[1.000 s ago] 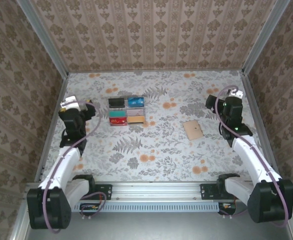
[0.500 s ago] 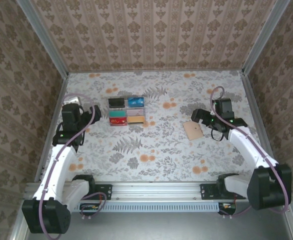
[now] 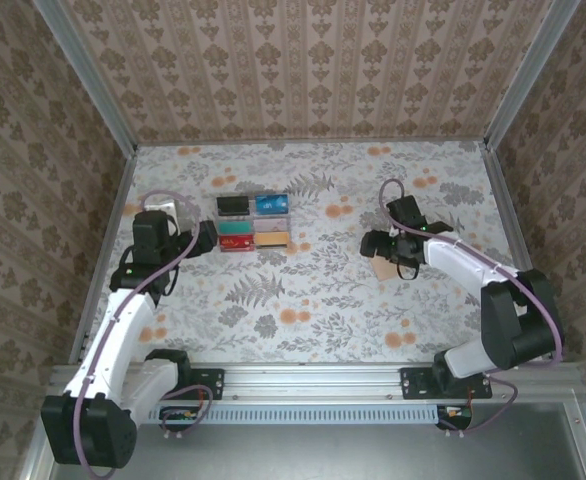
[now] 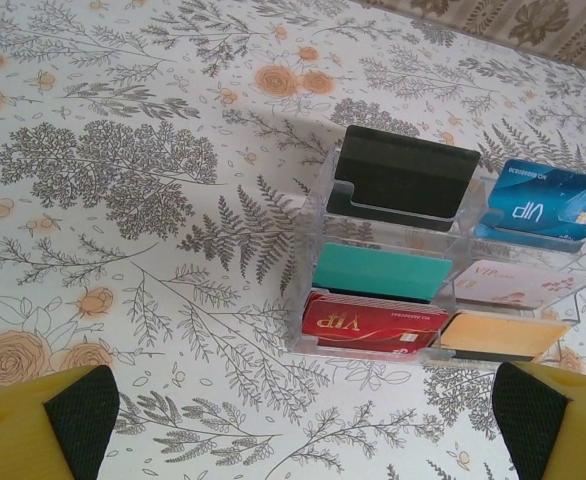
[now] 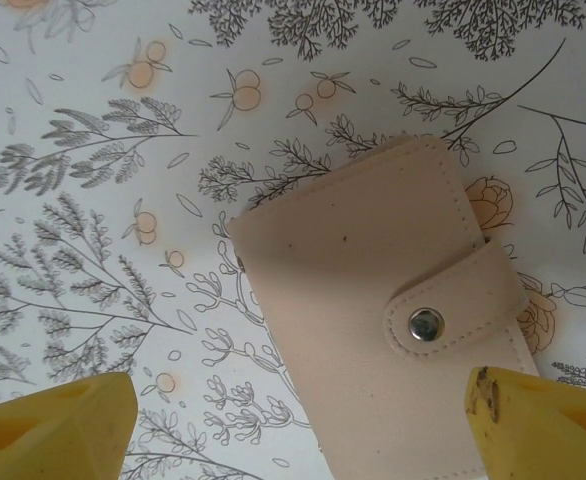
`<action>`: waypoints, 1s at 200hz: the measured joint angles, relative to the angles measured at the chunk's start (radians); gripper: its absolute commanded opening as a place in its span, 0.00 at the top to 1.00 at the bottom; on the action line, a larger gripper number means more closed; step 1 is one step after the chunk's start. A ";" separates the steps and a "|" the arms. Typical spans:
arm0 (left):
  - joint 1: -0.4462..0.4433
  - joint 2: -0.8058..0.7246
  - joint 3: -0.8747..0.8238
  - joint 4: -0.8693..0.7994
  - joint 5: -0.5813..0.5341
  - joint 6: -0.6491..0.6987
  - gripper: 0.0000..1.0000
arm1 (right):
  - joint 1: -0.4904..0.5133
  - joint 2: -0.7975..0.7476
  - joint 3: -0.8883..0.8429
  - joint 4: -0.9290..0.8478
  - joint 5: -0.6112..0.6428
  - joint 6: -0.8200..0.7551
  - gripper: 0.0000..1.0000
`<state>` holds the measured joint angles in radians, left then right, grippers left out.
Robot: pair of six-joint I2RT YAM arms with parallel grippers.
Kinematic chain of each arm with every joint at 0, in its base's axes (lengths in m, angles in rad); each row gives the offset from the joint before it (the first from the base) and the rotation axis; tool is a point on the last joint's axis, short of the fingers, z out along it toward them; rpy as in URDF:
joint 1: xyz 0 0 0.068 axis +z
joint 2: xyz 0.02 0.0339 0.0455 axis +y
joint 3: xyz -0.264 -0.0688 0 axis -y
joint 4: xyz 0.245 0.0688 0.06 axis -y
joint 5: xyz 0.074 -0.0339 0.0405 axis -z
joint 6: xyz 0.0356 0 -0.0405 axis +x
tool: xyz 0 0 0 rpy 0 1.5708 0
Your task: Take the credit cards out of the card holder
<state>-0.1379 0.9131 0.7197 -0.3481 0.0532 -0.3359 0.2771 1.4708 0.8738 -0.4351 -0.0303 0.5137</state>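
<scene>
Credit cards (image 3: 271,205): six counted, namely one black card (image 4: 403,172), one blue card (image 4: 548,205), one teal card (image 4: 378,272), one red card (image 4: 373,322), one pale pink card (image 4: 508,285), one tan-orange card (image 4: 498,335); whether more sit behind these cannot be told. Clear rack (image 4: 305,300): one, six compartments. Card holder (image 5: 373,290): one, with one snap stud (image 5: 426,324). Left end effector (image 3: 205,238) and right end effector (image 3: 371,243): two in all. Table (image 3: 323,300): one

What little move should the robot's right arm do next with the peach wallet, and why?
Probably lower the right gripper onto the flat tan-peach wallet and pinch one edge. The gripper is open right over the wallet, which lies flat on the table, and its strap is snapped shut, so it likely needs holding and opening before any card can come out.
</scene>
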 measured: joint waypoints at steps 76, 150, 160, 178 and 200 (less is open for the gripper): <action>-0.001 0.008 0.000 0.002 0.016 0.000 0.00 | 0.020 0.163 0.074 -0.037 0.116 0.006 0.13; -0.030 0.013 0.000 0.000 0.016 -0.002 0.00 | 0.182 0.187 0.074 -0.037 0.171 0.071 0.15; -0.040 0.021 0.000 0.000 0.019 -0.006 0.00 | 0.239 0.187 0.075 -0.037 0.172 0.103 0.15; -0.061 0.043 0.000 -0.001 0.023 -0.016 0.00 | 0.356 0.188 0.083 -0.037 0.171 0.169 0.15; -0.094 0.079 0.001 -0.011 0.030 -0.031 0.00 | 0.488 0.215 0.124 -0.035 0.142 0.251 0.15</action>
<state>-0.2317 0.9924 0.7204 -0.3595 0.0830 -0.3672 0.7647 1.6859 0.9981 -0.4702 0.1116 0.7647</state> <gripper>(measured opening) 0.993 0.848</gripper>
